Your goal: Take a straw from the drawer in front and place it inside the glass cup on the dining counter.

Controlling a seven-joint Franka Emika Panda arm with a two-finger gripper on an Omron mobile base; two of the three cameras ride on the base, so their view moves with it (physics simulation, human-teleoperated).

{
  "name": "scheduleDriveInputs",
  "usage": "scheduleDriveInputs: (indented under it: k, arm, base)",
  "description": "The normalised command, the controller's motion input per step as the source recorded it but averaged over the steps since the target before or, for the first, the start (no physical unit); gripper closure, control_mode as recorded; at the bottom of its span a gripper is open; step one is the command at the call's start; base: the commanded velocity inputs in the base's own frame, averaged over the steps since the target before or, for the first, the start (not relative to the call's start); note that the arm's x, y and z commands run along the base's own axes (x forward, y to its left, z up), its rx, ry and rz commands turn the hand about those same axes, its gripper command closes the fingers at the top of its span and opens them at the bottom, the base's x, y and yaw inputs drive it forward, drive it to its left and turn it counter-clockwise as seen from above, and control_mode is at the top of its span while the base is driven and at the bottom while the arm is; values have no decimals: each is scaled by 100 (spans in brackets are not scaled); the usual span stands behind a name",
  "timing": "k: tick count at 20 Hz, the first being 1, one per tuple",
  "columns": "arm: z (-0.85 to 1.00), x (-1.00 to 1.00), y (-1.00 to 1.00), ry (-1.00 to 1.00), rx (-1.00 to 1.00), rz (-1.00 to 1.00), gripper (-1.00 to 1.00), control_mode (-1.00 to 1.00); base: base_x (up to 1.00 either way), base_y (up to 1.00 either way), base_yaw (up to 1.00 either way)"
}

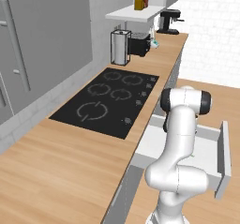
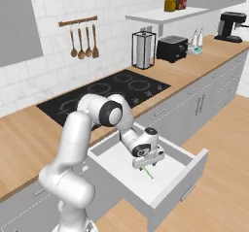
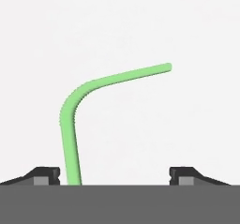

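Note:
The drawer [image 2: 181, 176] stands pulled out below the wooden worktop, its pale floor bare except for the straw [image 2: 148, 173]. My gripper [image 2: 147, 164] hangs low inside the drawer, pointing down right above the straw. In the hand view the bright green straw [image 3: 70, 120] lies flat with a bend in it. One end runs down between my fingertips [image 3: 44, 175], close to the left one. The gripper [image 3: 115, 174] is open, its jaws wide apart and touching nothing. The drawer's front panel [image 1: 224, 157] shows beside my arm. The glass cup and the dining counter are out of view.
A black stovetop [image 1: 105, 101] is set into the worktop behind the drawer. Further along stand a paper towel holder [image 2: 143, 50], a toaster [image 2: 171, 48] and a coffee machine [image 2: 231, 26]. Grey cabinet drawers [image 2: 204, 102] line the front to the right.

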Motion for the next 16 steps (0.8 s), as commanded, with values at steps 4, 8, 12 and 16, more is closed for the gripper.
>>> scheduleDriveInputs:
  k: [4, 8, 12, 16]
  arm:
    - [-25, 0, 0, 0, 0, 0, 100, -100]
    - [-22, -1, 1, -3, 0, 0, 100, -100]
    - [-23, -16, 13, -13, 0, 0, 100, -100]
    - [-22, -10, 14, -6, 0, 0, 100, -100]
  base:
    - [0, 0, 0]
    - [0, 0, 0]
    - [0, 0, 0]
    - [0, 0, 0]
